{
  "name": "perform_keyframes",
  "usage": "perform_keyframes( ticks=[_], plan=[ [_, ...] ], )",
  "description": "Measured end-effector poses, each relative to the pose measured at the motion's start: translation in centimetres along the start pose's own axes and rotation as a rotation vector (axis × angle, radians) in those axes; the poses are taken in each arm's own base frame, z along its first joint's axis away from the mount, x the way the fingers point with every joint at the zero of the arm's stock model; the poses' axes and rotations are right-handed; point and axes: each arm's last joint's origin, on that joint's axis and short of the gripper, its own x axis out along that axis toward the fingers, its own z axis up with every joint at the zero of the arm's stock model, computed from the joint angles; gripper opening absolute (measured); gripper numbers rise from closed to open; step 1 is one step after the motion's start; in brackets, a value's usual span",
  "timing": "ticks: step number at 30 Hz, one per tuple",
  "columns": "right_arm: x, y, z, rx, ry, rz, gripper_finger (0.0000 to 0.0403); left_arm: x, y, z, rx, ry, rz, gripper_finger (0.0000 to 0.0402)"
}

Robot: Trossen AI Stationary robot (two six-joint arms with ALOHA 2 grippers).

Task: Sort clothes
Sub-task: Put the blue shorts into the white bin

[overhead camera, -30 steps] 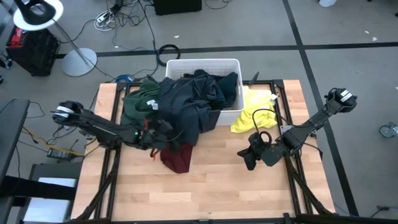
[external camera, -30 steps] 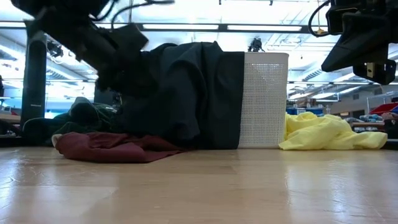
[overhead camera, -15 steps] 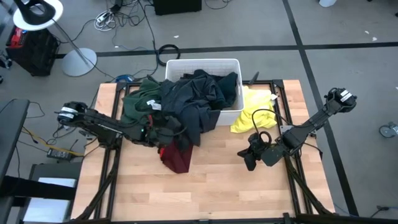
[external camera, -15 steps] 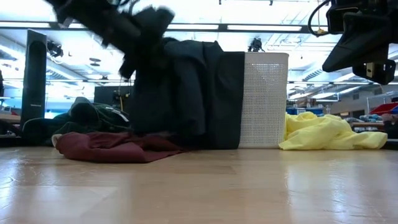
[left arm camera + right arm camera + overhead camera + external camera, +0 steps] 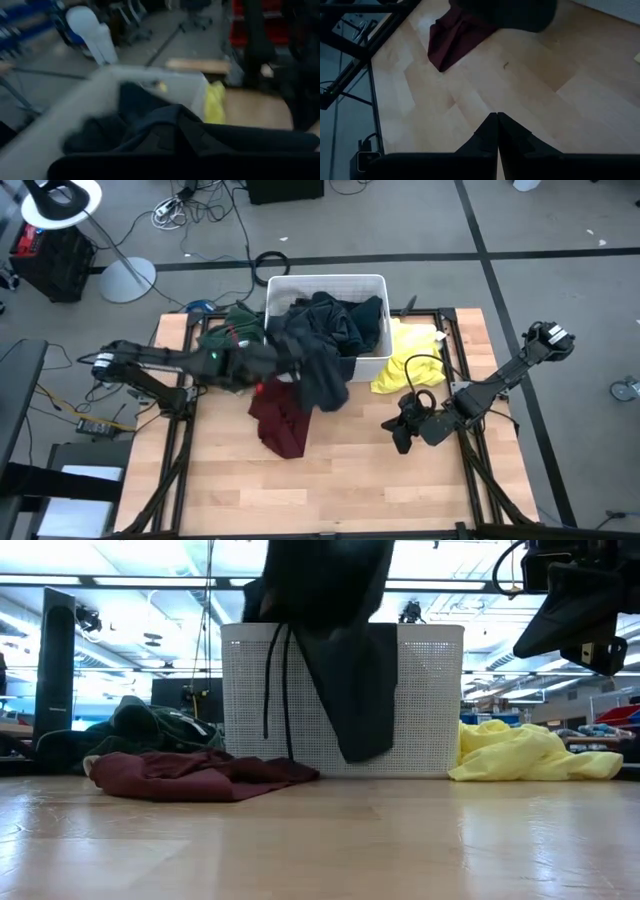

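Tub (image 5: pixel 372 284) holds dark clothes (image 5: pixel 335 320); left gripper (image 5: pixel 268 360) grasping jacket (image 5: pixel 318 375); right gripper (image 5: pixel 402 430) clenched.

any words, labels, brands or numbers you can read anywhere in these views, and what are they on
None can be read in any view.
A small white tag shows on the green top, too small to read.
The white tub, the dark jacket held up by the left gripper, the maroon piece and the yellow piece show no print.
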Motion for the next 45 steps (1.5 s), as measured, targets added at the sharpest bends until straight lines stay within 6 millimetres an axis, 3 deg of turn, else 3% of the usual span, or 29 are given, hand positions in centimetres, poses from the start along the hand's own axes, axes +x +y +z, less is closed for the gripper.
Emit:
perform_keyframes(
  ticks=[9, 16, 23, 28, 31, 35, 39, 45],
  plan=[
    [0.2, -0.1, 0.3, 0.008, -0.013, -0.006, 0.0009, 0.6, 7.9, 5.2, 0.053, -0.098, 0.240, 0.0000],
    [0.2, 0.0, 0.4, 0.025, -0.019, 0.001, 0.0009, 1.1, 12.6, 6.7, 0.066, -0.191, 0.414, 0.0000],
    [0.2, 0.0, 0.5, 0.049, -0.045, -0.005, 0.0009, 1.3, 15.3, 7.3, 0.084, -0.276, 0.432, 0.0000],
    [0.2, 0.0, 0.7, 0.065, -0.106, -0.017, 0.0009, 2.4, 15.2, 5.6, 0.147, -0.135, 0.323, 0.0000],
    [0.2, 0.1, 0.9, 0.075, -0.134, -0.019, 0.0009, 4.1, 14.4, 3.4, 0.206, 0.047, 0.205, 0.0000],
    [0.2, 0.1, 1.0, 0.091, -0.153, -0.022, 0.0009, 7.3, 13.1, -0.2, 0.213, 0.292, 0.065, 0.0000],
    [0.4, 0.0, 1.3, 0.124, -0.164, -0.024, 0.0009, 10.7, 12.2, -2.3, 0.177, 0.357, -0.037, 0.0000],
    [0.5, 0.3, 1.8, 0.163, -0.191, 0.005, 0.0009, 16.0, 11.1, -6.8, 0.151, 0.497, -0.020, 0.0000]
  ],
)
